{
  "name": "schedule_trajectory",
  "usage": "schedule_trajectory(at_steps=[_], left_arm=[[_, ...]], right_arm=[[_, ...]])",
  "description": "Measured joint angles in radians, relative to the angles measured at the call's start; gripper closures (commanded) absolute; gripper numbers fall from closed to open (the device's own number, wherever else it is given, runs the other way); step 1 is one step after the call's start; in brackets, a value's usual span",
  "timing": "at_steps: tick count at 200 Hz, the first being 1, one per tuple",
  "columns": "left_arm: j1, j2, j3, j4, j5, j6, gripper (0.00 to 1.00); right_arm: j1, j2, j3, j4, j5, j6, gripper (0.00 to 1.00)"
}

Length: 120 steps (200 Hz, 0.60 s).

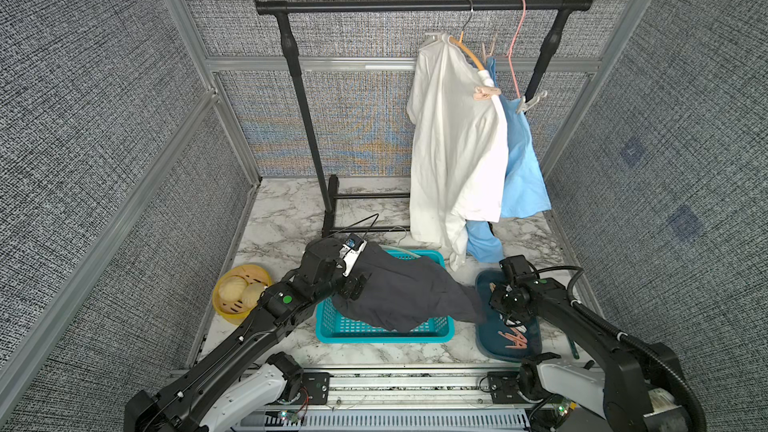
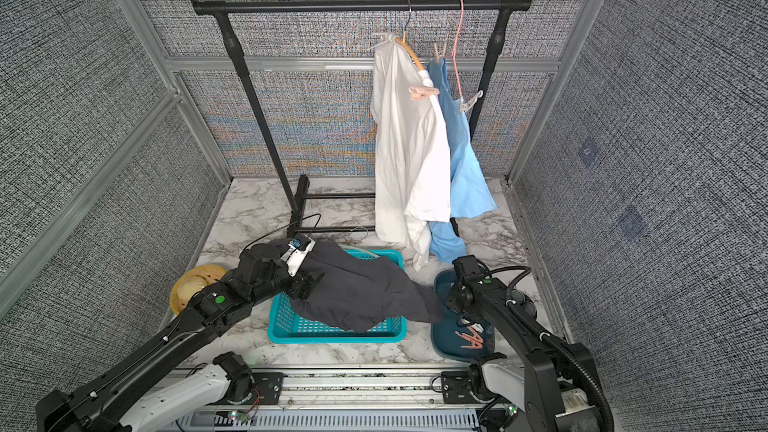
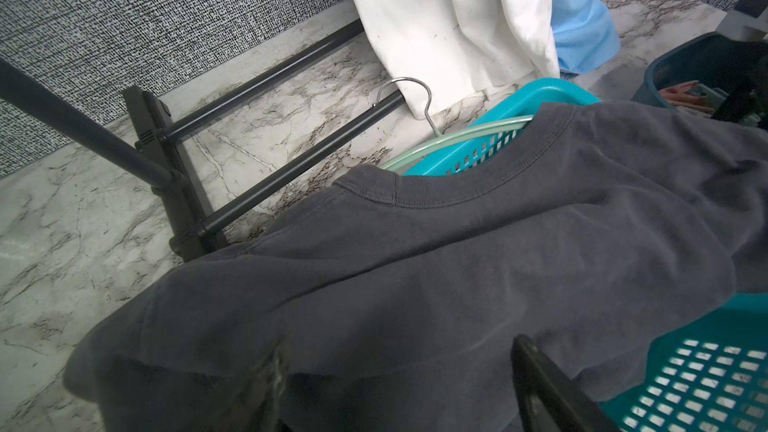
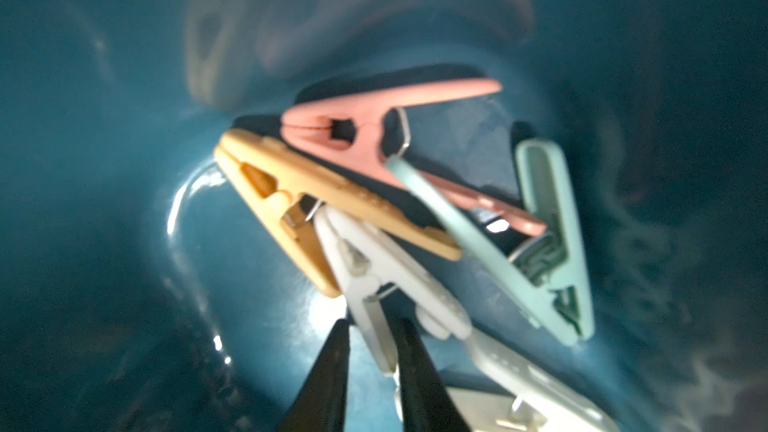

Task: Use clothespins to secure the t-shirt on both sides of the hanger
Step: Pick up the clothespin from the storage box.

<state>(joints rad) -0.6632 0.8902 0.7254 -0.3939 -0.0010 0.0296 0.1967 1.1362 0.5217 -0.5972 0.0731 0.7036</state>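
Clothespins (image 4: 353,201): smooth pastel plastic wedges; glossy teal tray (image 4: 104,222).

- hanger (image 3: 453,135), left wrist view: only the hook and a short run of the mint arm show; the rest lies under the dark t-shirt (image 3: 457,268).
- teal basket (image 1: 345,328), lower centre in a top view: mostly covered by the t-shirt.
- clothespins (image 1: 515,340), lower right in a top view: too small to count.
- right gripper (image 4: 372,328), right wrist view: fingers cut by the frame edge; contact with the white clothespin (image 4: 374,280) is lost in blur.
- left gripper (image 3: 399,371), left wrist view: both fingers blurred and cut by the frame edge.
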Motion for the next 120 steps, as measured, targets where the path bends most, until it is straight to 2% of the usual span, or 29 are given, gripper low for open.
schedule_trajectory(at_steps=[64, 91, 120], left_arm=[[0.0, -0.001, 0.0, 0.001, -0.001, 0.0, 0.17], [0.0, -0.01, 0.0, 0.002, -0.001, 0.005, 0.17], [0.0, -0.027, 0.01, 0.001, -0.009, 0.016, 0.18]], right_arm=[[0.005, -0.039, -0.018, -0.003, 0.005, -0.006, 0.95], [0.006, -0.106, 0.01, -0.04, 0.005, -0.026, 1.0], [0.011, -0.22, 0.064, -0.097, 0.005, -0.058, 1.0]])
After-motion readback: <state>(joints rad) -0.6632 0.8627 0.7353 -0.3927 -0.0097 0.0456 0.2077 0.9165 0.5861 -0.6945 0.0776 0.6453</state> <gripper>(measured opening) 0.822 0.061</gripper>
